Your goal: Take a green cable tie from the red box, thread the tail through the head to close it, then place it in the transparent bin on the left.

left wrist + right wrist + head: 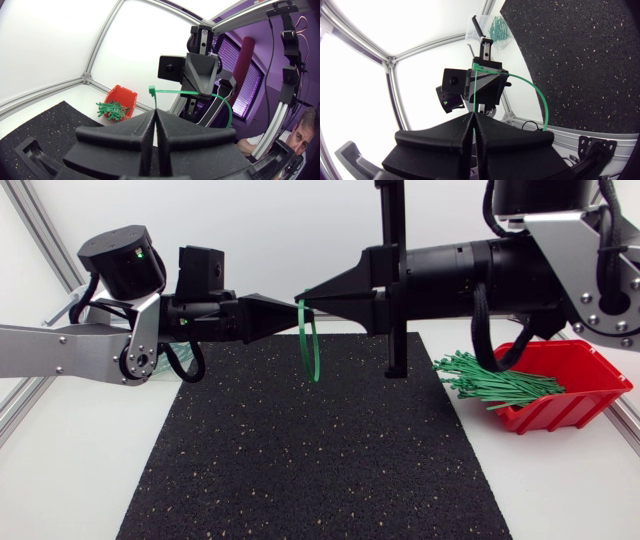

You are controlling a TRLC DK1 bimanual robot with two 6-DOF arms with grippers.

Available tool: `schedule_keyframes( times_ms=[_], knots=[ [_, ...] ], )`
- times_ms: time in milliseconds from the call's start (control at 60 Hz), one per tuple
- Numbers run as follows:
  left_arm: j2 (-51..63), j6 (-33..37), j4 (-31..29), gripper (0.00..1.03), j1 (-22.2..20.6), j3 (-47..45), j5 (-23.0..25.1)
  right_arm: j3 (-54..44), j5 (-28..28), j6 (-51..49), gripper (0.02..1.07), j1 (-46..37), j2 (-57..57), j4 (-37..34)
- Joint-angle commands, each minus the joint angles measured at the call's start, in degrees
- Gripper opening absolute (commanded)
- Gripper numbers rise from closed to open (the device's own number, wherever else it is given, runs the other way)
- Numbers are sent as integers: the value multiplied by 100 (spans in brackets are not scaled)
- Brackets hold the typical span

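Green cable tie (535,90) held between two tools.
The right tool (474,118) pinches one strand; just ahead of it the left tool (480,70) grips the head, with the transparent bin (492,27) well beyond.

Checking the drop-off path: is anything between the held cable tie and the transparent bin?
Only the left arm itself: the transparent bin sits behind its wrist, beyond the left gripper holding the cable tie.

Robotics lab: left arm (50,345), right arm (480,265) (speckled bench mat (300,460)).
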Motion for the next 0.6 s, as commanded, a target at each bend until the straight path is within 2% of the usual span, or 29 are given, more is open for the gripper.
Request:
schedule_keyframes(
  times_ms=[0, 583],
  knots=[
    [-107, -141, 142, 3, -40, -159, 63, 108, 10, 223, 7, -39, -84, 87],
    [-370, -71, 169, 3, -66, -282, 55, 46, 27, 223, 7, -136, 39, 157]
  ],
)
